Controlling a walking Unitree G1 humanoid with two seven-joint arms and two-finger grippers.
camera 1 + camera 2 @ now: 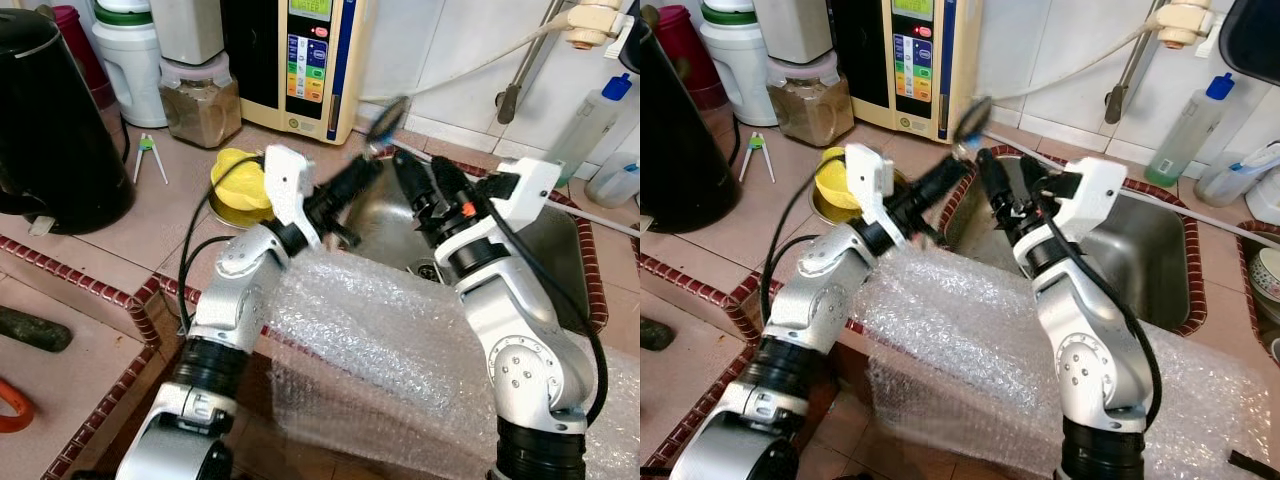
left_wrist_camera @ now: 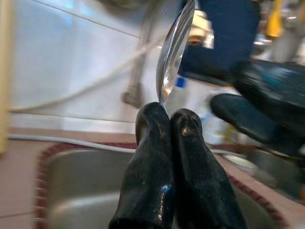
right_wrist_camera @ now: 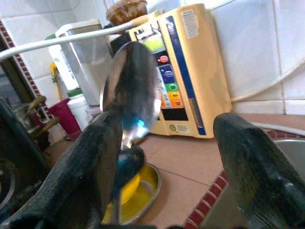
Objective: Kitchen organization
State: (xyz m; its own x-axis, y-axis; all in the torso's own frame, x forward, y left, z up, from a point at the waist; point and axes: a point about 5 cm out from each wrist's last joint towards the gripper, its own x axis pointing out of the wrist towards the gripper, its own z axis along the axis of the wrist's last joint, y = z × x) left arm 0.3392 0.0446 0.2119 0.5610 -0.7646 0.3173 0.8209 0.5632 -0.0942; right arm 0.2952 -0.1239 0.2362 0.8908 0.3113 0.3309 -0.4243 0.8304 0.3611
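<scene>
Spoon, shiny steel, bowl upward, between left gripper fingers

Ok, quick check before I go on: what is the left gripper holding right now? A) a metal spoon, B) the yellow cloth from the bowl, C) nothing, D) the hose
A: the left gripper has its fingers pressed together on a metal spoon, held up over the sink, while the right gripper stands open beside it.

I see the spoon bowl motion-blurred; its handle is hidden between the left gripper fingers. The kettle is cut off.
</scene>
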